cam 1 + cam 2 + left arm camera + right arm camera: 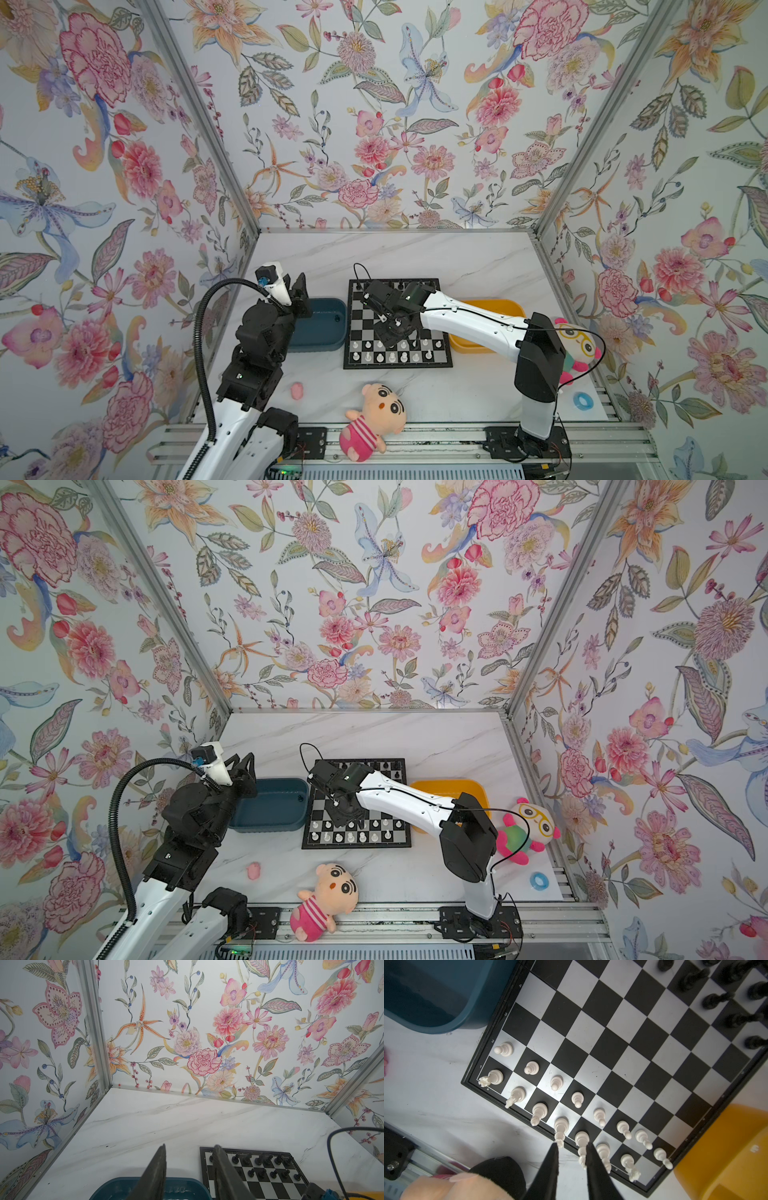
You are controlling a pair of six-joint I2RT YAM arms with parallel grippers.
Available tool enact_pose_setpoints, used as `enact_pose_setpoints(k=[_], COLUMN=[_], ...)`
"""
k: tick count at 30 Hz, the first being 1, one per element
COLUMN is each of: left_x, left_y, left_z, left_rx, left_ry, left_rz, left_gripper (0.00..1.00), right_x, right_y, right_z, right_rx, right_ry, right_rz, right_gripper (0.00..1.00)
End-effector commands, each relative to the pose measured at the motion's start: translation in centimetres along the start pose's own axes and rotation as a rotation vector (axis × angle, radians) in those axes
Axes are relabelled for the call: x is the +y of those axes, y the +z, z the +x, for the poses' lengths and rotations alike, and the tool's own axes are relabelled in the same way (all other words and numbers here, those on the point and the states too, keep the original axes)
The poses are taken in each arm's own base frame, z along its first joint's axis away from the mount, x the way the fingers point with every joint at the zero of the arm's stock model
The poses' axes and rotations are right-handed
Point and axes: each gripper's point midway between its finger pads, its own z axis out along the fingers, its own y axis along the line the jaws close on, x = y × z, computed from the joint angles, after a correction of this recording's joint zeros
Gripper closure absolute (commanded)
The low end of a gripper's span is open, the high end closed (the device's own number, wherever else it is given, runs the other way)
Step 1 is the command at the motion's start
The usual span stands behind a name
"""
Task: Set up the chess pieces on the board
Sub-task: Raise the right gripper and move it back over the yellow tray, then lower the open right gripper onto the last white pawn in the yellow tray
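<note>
The board (397, 365) (357, 845) lies mid-table. White chess pieces (392, 356) (351, 836) (577, 1098) fill its two near rows, except the near right corner square. Black chess pieces (400, 286) (261, 1160) (716, 999) stand along the far rows. My right gripper (391, 337) (347, 817) (572, 1146) points down over the white back row. Its jaws are a little apart. The top of a tall white piece (582, 1147) shows in the gap, close beside one finger (591, 1157), and its base is on its square. My left gripper (300, 286) (243, 764) (190, 1147) hangs open and empty above the blue tray (328, 324) (116, 1182).
A yellow tray (498, 307) (726, 1157) sits right of the board, under my right arm. A peach plush doll (374, 419) lies at the front edge and an owl plush (577, 340) at the right wall. A small pink object (296, 390) and a blue ring (583, 401) lie near the front.
</note>
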Motion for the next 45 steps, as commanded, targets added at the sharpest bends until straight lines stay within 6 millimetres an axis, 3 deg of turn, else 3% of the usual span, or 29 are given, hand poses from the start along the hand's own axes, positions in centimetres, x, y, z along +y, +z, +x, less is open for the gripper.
enact_pose_setpoints(k=[1, 8, 13, 19, 29, 37, 45], left_x=[0.3, 0.3, 0.3, 0.2, -0.2, -1.5, -2.7], left_y=[0.2, 0.2, 0.4, 1.2, 3.7, 6.2, 8.5], left_z=[0.1, 0.2, 0.4, 1.0, 2.0, 1.9, 1.9], left_rx=[-0.011, -0.006, 0.001, 0.024, 0.081, 0.117, 0.152], left_ry=[0.015, 0.017, 0.020, 0.028, 0.032, 0.003, -0.018], left_rz=[-0.010, -0.009, -0.012, -0.013, -0.031, -0.003, 0.020], left_gripper=[0.61, 0.61, 0.61, 0.61, 0.60, 0.61, 0.62], right_x=[-0.9, -1.5, -3.2, -7.5, -16.4, -21.1, -23.9], right_y=[-0.8, -0.9, -1.5, -2.7, -3.9, -2.2, 0.3], right_z=[0.3, 0.4, 0.5, 1.1, 4.4, 6.8, 7.5], right_rx=[-0.004, -0.007, -0.018, -0.036, -0.031, -0.019, 0.009], right_ry=[0.018, 0.023, 0.052, 0.117, 0.275, 0.392, 0.457], right_rz=[0.024, 0.037, 0.055, 0.105, 0.198, 0.177, 0.137], right_gripper=[0.74, 0.74, 0.74, 0.74, 0.74, 0.74, 0.75])
